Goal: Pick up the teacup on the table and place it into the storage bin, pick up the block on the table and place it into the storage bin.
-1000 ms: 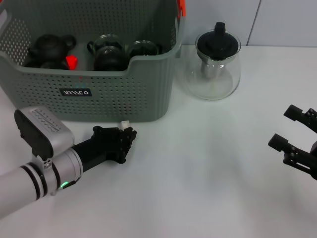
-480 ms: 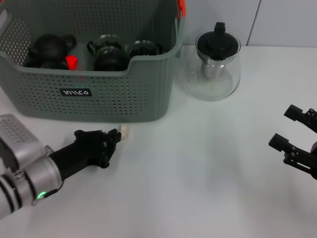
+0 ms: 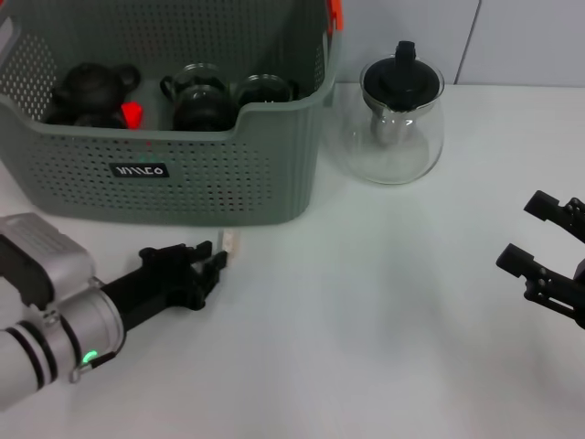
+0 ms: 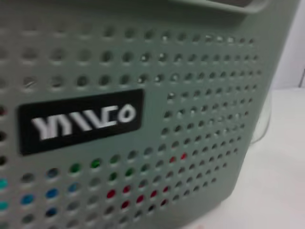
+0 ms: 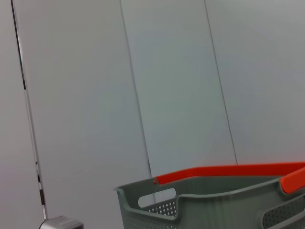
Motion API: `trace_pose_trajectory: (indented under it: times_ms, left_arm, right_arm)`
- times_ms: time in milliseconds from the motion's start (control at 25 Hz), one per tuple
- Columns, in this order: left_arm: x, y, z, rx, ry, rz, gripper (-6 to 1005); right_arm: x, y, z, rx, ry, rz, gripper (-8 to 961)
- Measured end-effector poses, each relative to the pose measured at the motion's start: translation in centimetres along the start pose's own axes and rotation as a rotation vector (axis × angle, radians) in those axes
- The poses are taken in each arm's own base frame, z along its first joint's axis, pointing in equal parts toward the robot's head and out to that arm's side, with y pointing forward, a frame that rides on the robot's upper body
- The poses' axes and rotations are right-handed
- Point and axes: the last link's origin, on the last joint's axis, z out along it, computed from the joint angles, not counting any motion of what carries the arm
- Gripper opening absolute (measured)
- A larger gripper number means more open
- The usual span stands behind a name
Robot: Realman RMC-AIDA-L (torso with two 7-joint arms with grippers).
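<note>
White tabletop (image 3: 366,302) under even light, backed by pale grey wall panels. Grey-green storage bin (image 3: 183,174) at the far left, holding a dark teapot (image 3: 91,90), two dark glass cups (image 3: 196,96) and a red piece (image 3: 133,113). Clear glass teapot (image 3: 395,119) just beside it. Small cream block (image 3: 229,241) on the tabletop at the bin's front wall. Left end effector (image 3: 212,265) nearly closed, empty, beside the block. Right end effector (image 3: 539,242) open, empty, parked far right.

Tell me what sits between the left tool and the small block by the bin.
Nothing visible. The left tool lies on the table right beside the small pale block, which sits in front of the storage bin. The bin's front wall rises behind the block.
</note>
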Motion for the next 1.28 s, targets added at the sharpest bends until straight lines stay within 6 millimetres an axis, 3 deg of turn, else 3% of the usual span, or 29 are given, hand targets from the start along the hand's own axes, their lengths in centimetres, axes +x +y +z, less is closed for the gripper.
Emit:
trace_pose_trajectory:
  times_ms: [80, 280, 720, 1280]
  left_arm:
    - [0.0, 0.5, 0.3, -0.003, 0.016, 0.034, 122]
    - [0.2, 1.3, 0.6, 0.01, 0.073, 0.105, 360]
    - [0.3, 1.4, 1.4, 0.028, 0.061, 0.144, 735]
    - [0.2, 0.6, 1.3, 0.073, 0.047, 0.116, 734]
  right_arm:
    - [0.0, 0.0, -0.1, 0.003, 0.0, 0.001, 879]
    - [0.0, 0.0, -0.3, 0.012, -0.002, 0.001, 880]
    - [0.1, 0.0, -0.3, 0.015, -0.001, 0.002, 880]
    - [0.0, 0.0, -0.3, 0.011, -0.002, 0.003, 879]
